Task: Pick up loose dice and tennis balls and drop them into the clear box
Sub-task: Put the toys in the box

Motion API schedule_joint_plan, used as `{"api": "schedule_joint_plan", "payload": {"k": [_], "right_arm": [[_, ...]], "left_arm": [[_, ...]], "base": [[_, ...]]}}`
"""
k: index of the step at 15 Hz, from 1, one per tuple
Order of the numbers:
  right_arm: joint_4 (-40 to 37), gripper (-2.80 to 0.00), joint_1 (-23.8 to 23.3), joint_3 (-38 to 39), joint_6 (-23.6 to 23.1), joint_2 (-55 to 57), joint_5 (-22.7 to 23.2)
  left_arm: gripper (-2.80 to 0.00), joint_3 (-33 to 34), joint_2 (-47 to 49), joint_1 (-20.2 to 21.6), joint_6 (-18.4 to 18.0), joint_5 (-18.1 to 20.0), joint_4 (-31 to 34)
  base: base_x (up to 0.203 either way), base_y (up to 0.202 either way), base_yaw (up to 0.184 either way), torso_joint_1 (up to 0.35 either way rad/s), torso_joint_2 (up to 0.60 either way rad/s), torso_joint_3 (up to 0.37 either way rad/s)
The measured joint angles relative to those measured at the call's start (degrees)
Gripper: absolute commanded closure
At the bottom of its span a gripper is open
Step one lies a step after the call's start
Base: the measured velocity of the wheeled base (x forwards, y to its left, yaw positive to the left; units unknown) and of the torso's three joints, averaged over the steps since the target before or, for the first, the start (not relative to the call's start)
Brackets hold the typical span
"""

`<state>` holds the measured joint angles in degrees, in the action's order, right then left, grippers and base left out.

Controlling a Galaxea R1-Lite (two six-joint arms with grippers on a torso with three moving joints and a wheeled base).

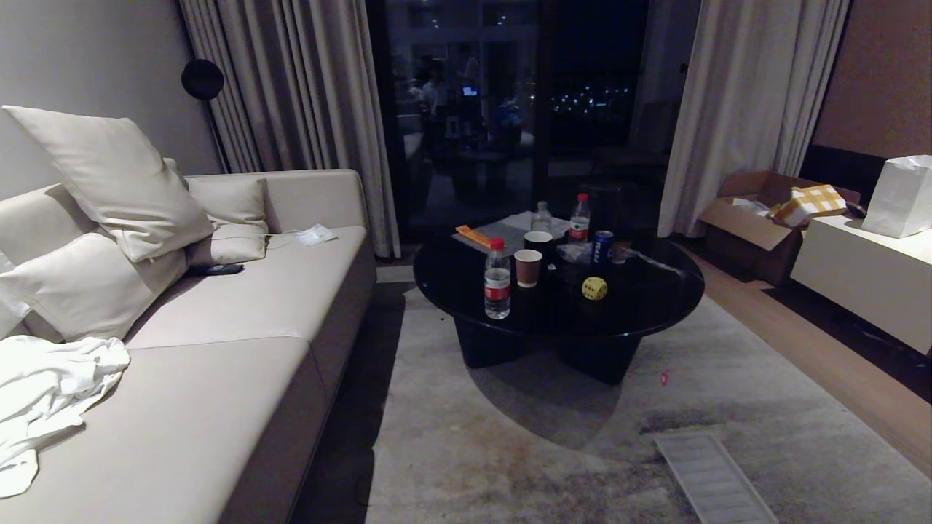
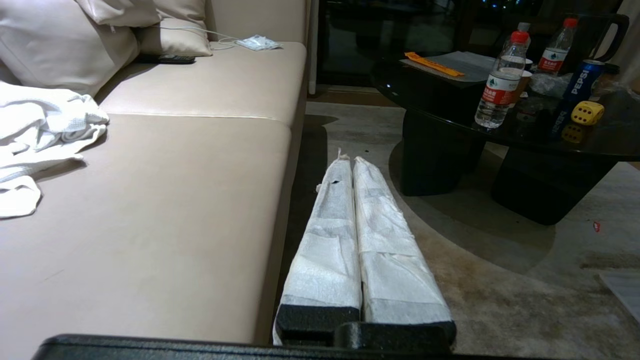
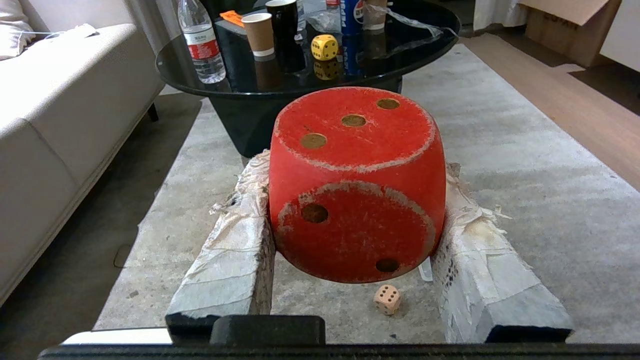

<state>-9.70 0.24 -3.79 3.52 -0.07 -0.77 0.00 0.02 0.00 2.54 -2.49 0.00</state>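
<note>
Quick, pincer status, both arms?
Left pincer: shut, empty.
Right pincer: shut on the red die.

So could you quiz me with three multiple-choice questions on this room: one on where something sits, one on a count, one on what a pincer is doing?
1. Where is the yellow die?
A. on the sofa
B. on the black round table
C. on the rug

2. How many pips show on the red die's upper face?
A. one
B. three
C. six

3. What is the right pincer doing?
A. gripping the red die
B. hanging empty
C. gripping a bottle

Answers: 1 B, it sits on the glossy tabletop near the cups; 2 B, three pips run in a diagonal row; 3 A, the die is clamped between both padded fingers.
</note>
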Motion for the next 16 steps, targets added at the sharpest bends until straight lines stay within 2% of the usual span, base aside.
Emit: {"api": "schedule_joint_plan", "payload": {"k": [9,14,16], "right_arm": [[0.0,0.00,0.0,0.0,0.1,0.0,0.0],[0.0,0.00,0.0,0.0,0.0,0.0,0.0],[0.0,0.00,0.0,0.0,0.1,0.0,0.0]], "left_arm": [[0.00,0.0,0.0,0.0,0.1,-0.1,0.0],[0.00,0.0,0.0,0.0,0.1,-0.1,0.0],[0.00,0.0,0.0,0.0,0.2,-0.1,0.0]], "base": [[-0.151,0.000,0.000,0.001,0.00,0.003],[0.000,0.000,0.000,0.000,0.00,0.000],[0.002,0.006,-0.127,0.001,0.00,0.000]]}}
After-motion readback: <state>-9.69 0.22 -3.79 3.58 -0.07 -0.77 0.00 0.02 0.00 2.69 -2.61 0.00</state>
